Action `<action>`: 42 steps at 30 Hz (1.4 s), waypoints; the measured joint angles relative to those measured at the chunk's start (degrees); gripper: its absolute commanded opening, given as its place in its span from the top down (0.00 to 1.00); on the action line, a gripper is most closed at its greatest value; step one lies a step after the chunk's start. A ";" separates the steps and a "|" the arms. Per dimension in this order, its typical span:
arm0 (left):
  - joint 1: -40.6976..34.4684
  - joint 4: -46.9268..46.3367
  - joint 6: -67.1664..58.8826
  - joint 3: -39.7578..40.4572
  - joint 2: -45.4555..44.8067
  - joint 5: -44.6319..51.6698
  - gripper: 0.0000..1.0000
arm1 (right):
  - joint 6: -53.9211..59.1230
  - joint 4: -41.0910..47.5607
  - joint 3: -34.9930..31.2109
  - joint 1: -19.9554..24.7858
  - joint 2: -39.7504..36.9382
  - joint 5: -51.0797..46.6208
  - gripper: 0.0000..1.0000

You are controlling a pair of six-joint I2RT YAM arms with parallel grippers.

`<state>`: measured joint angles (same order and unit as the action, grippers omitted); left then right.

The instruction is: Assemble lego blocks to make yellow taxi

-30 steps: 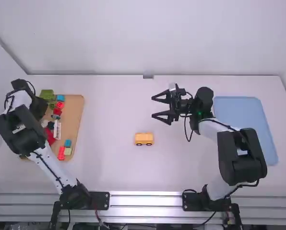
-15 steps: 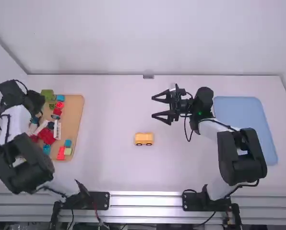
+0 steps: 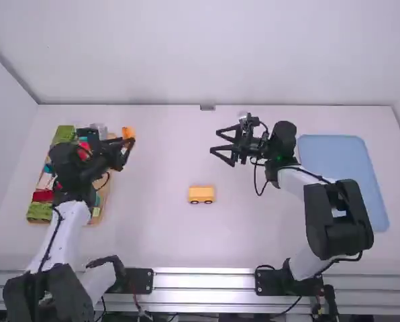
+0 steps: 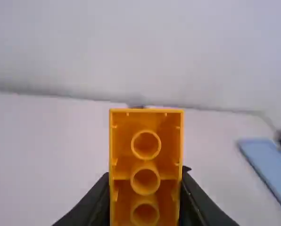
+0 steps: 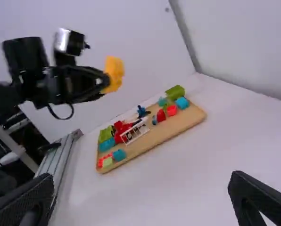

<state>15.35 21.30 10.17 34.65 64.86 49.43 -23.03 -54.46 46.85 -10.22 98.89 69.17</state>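
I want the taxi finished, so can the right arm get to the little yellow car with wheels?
Probably yes: the right gripper is open and empty, not far from the car, and nothing seems to stand between them.

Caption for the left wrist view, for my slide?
Left gripper holds a yellow-orange block, its hollow underside facing the camera, above the white table.
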 measured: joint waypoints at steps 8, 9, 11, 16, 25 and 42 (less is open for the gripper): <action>-16.00 11.58 -5.66 -0.24 6.54 8.55 0.98 | -0.55 4.11 1.62 0.00 0.00 5.49 0.00; -17.44 14.12 -5.55 -0.24 8.26 9.64 0.98 | -0.17 4.11 2.32 0.00 0.00 6.64 0.01; -18.82 18.23 -5.05 -0.28 10.73 11.30 0.98 | 0.48 4.07 3.02 -0.09 0.00 7.78 0.02; -20.61 35.63 -0.63 -0.31 20.20 17.22 0.98 | 1.88 4.11 4.37 -2.21 0.00 10.05 0.09; -22.27 58.53 16.55 1.64 33.46 24.13 0.98 | 6.56 4.44 5.07 -7.52 0.00 7.61 0.21; -22.27 59.28 20.98 2.19 34.25 25.27 0.92 | 9.88 4.68 5.07 -8.52 0.00 4.33 0.71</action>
<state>-6.92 80.58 31.16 36.84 99.11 74.70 -13.15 -49.78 51.92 -18.74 98.89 73.49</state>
